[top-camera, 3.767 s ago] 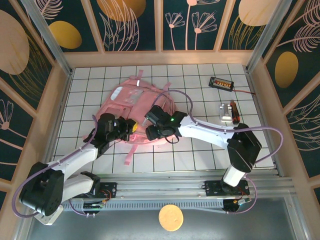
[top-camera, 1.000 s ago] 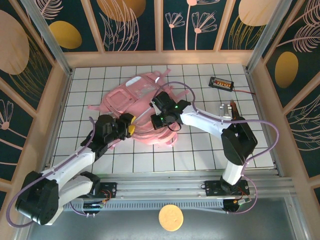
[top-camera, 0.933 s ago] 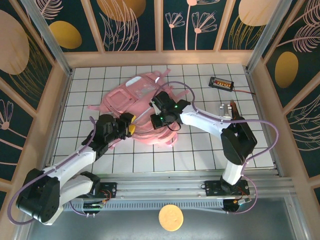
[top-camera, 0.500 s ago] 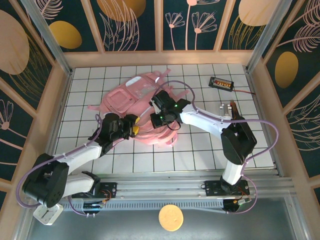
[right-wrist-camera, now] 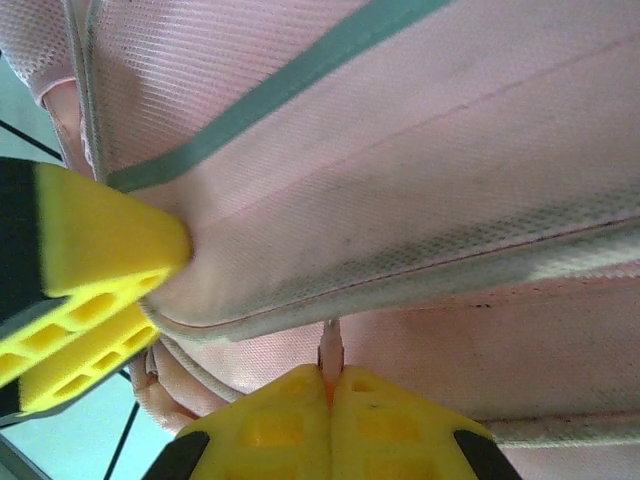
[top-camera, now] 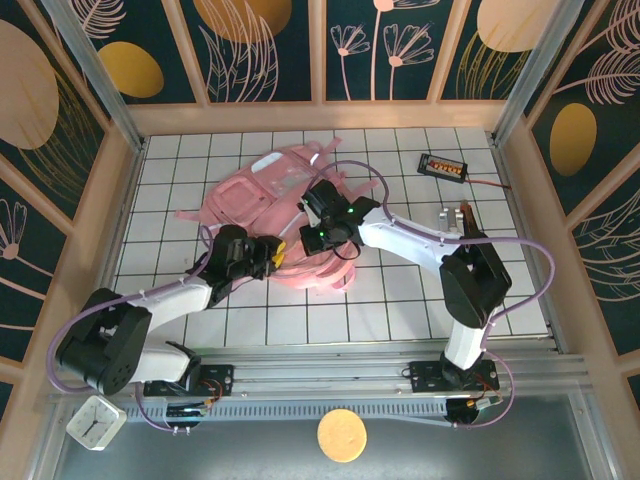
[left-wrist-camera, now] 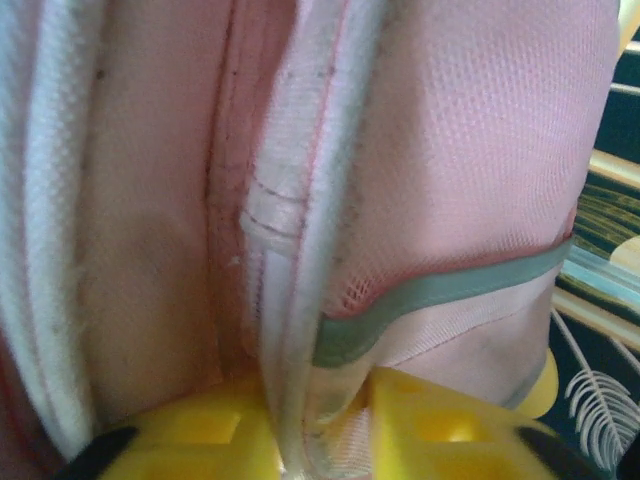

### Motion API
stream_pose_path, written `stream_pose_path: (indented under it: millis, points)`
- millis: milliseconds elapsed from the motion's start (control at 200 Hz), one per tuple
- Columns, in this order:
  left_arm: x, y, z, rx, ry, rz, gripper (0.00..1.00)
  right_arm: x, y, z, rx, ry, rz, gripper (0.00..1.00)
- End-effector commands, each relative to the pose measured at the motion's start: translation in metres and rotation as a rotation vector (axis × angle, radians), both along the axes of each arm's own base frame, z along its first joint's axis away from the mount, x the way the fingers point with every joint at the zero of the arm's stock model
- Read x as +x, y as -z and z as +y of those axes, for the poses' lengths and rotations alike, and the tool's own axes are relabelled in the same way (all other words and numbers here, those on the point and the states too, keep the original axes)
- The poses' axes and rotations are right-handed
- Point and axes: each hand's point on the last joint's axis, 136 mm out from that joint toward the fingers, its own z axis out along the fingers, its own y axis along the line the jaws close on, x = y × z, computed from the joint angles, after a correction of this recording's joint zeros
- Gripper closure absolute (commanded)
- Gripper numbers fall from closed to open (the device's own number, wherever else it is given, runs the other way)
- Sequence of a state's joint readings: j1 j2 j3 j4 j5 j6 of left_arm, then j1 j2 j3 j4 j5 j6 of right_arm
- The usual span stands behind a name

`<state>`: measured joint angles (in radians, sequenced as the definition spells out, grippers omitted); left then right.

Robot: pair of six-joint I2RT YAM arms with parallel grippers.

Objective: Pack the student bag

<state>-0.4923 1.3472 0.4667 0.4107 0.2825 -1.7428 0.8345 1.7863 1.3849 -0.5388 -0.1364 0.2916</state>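
The student bag is a large soft pink backpack, bunched up in the middle of the tiled table. My left gripper is at its near edge. In the left wrist view its yellow fingers are around a fold of the bag's white-piped rim, and the left gripper is closing on it. My right gripper sits on the bag's right side. Its fingers are shut on a thin pink zip pull, under a grey-striped panel. The left gripper's fingers press the fabric beside it.
A black device with orange keys lies at the back right. A silver and orange tool lies by the right arm. A white clock and an orange disc sit off the table's near edge. Wooden walls enclose the tiles.
The bag has been lifted and turned since the first frame. Over the last second my left gripper slid right to the bag's near edge; the right gripper has barely moved.
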Motion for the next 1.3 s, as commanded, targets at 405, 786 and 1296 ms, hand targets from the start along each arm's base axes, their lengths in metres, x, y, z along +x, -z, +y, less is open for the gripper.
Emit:
stream_pose_path:
  millis: [405,786,1296]
  points:
    - [-0.006,-0.04,0.02,0.291,0.258,-0.199,1.0,0.017,0.003,-0.05,-0.061,0.06,-0.007,1.0]
    - [-0.037,-0.035,0.041,0.4,0.457,-0.205,1.0,0.083,0.001,-0.089,-0.091,0.139,-0.08,1.0]
    - [-0.025,-0.04,0.056,0.435,0.492,-0.211,1.0,0.109,-0.008,-0.062,0.002,0.035,-0.131,1.0]
